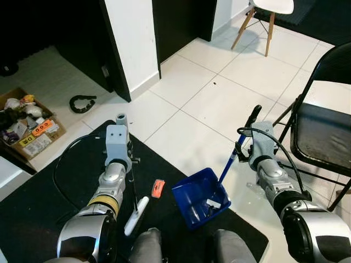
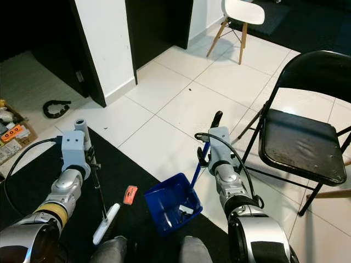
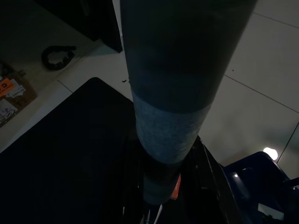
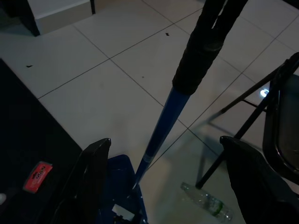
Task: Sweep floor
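A blue dustpan (image 1: 194, 200) stands at the edge of the black mat (image 1: 44, 192) with white scraps inside it. Its long blue handle (image 1: 227, 167) rises to a black grip. My right gripper (image 1: 241, 153) is at that handle; in the right wrist view its fingers (image 4: 93, 172) stand wide apart, open, with the handle (image 4: 161, 126) between them. My left gripper (image 1: 130, 161) is shut on the thin broom handle (image 1: 133, 186), whose white head (image 1: 136, 215) rests on the mat. A small orange piece (image 1: 158, 188) lies between broom head and dustpan.
A black folding chair (image 1: 321, 137) stands close on my right, with a clear plastic bottle (image 4: 205, 203) on the tiles near its legs. A cardboard box of clutter (image 1: 27, 126) and a black ring (image 1: 82, 102) lie to the left. A white wall corner (image 1: 131, 44) is ahead.
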{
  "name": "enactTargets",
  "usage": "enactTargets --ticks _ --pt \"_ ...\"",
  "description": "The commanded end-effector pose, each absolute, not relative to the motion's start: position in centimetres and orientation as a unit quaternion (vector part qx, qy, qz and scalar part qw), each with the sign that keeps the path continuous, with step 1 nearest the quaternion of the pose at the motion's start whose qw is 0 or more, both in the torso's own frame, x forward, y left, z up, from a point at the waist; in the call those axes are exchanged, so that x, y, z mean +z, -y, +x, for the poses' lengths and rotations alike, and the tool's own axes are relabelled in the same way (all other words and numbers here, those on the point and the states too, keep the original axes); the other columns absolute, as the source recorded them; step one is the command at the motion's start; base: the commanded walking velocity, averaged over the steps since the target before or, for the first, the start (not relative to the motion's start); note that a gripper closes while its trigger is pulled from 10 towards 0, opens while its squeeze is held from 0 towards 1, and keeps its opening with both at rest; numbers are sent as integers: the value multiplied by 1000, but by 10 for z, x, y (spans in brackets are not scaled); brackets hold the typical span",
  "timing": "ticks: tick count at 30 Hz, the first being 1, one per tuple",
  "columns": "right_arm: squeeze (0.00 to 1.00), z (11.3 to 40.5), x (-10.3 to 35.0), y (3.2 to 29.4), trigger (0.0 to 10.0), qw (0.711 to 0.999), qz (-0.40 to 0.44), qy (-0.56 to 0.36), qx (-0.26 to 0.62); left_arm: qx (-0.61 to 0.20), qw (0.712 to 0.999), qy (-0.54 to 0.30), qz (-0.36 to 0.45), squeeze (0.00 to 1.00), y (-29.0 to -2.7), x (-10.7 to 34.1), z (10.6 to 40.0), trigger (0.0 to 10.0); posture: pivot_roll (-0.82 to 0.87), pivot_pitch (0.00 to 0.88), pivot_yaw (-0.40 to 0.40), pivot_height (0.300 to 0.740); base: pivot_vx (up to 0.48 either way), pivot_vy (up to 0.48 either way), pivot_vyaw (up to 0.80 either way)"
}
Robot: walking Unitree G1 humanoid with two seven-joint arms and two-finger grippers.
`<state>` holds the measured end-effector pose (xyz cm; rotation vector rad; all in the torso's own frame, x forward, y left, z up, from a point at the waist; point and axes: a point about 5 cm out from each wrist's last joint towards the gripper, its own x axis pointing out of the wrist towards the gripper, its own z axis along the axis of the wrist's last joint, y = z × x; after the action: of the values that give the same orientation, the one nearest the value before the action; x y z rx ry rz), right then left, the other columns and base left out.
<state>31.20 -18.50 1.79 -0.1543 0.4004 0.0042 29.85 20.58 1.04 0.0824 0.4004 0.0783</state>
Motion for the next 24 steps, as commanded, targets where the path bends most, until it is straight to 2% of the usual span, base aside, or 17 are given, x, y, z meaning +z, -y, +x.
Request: enactTargets --ticks 1,24 --pt "0 311 16 186 10000 976 -72 -205 0 35 970 -239 34 0 -202 -4 288 10000 -38 33 -11 740 0 0 0" --pt "0 314 19 186 10000 977 -68 -204 -4 34 970 -238 36 0 -202 -2 290 10000 -38 69 22 740 0 0 0"
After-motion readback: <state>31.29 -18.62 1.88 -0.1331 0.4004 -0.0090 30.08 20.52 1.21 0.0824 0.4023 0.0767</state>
